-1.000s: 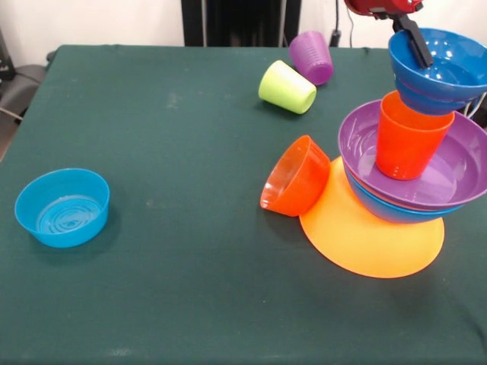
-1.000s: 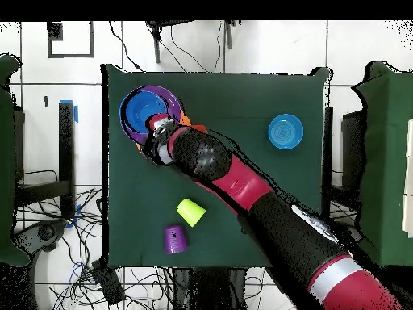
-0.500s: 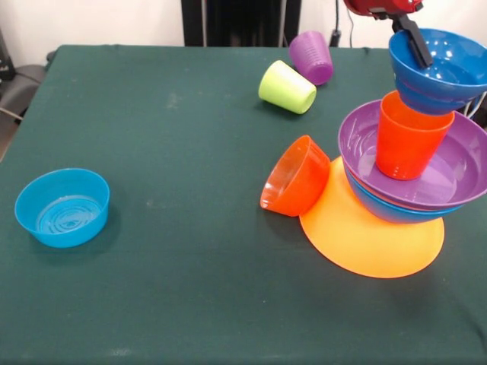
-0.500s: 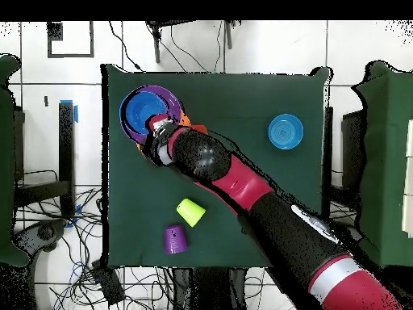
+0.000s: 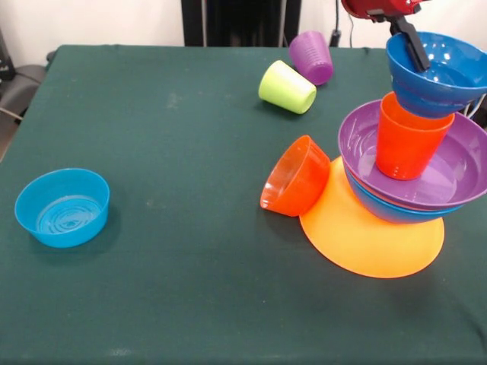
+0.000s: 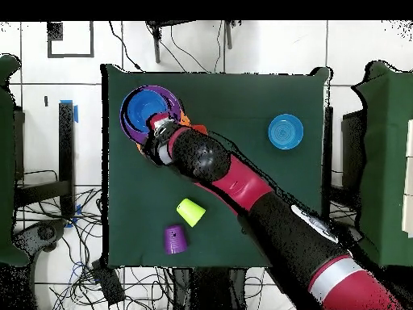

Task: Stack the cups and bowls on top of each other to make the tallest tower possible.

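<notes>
End effector (image 5: 415, 42) grips the dark blue bowl's (image 5: 445, 76) rim, atop the orange cup (image 5: 407, 141).

Green-clothed table (image 6: 234, 161); white tiled floor (image 6: 266, 48), seemingly strewn cables (image 6: 145, 282).

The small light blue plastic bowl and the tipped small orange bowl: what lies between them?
Nothing: the front view shows only bare green tablecloth between light blue bowl and orange bowl.

A dark green cloth-covered surface (image 5: 167, 160) carries a light blue bowl (image 5: 62, 207) upright, a lime green cup (image 5: 287, 87) and purple cup (image 5: 311, 57) on their sides, a tipped orange bowl (image 5: 294, 176), and an upturned orange-yellow bowl (image 5: 365, 236).
</notes>
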